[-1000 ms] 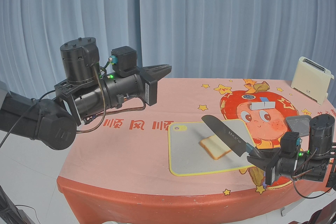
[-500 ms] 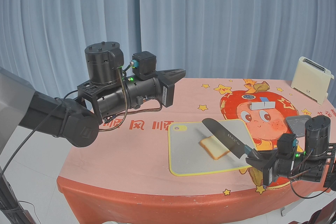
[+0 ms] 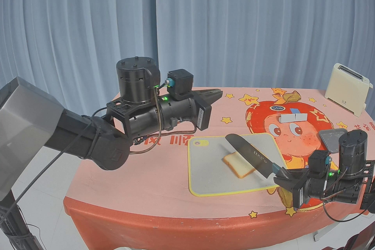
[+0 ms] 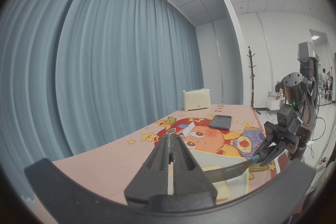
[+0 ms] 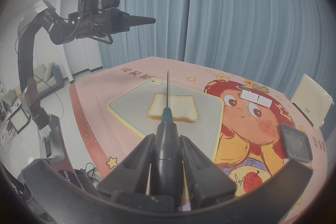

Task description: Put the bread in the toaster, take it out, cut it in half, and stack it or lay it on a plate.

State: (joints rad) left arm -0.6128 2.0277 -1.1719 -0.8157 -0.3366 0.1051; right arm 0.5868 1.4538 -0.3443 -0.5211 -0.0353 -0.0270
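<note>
A slice of bread (image 3: 239, 164) (image 5: 172, 107) lies flat on the grey cutting board (image 3: 209, 168) (image 5: 134, 104) with a yellow rim. My right gripper (image 3: 282, 177) (image 5: 166, 151) is shut on the handle of a dark knife (image 3: 250, 154) (image 5: 167, 92), whose blade hangs edge-down just above the bread's middle. My left gripper (image 3: 218, 93) (image 4: 171, 146) is shut and empty, held high over the table's middle part, close to the board. The cream toaster (image 3: 349, 88) (image 5: 311, 99) (image 4: 196, 99) stands at the far right. A dark plate (image 3: 332, 138) (image 5: 296, 142) (image 4: 220, 121) lies near it.
A small white card (image 3: 293, 117) (image 5: 256, 98) rests on the cartoon-printed pink tablecloth (image 3: 148, 180). Curtains close off the back. Open cloth lies to the left of the board and along the near edge.
My left arm has swung rightward and lower toward the table's middle, gripper still shut. The right gripper with the knife has eased slightly lower over the bread.
</note>
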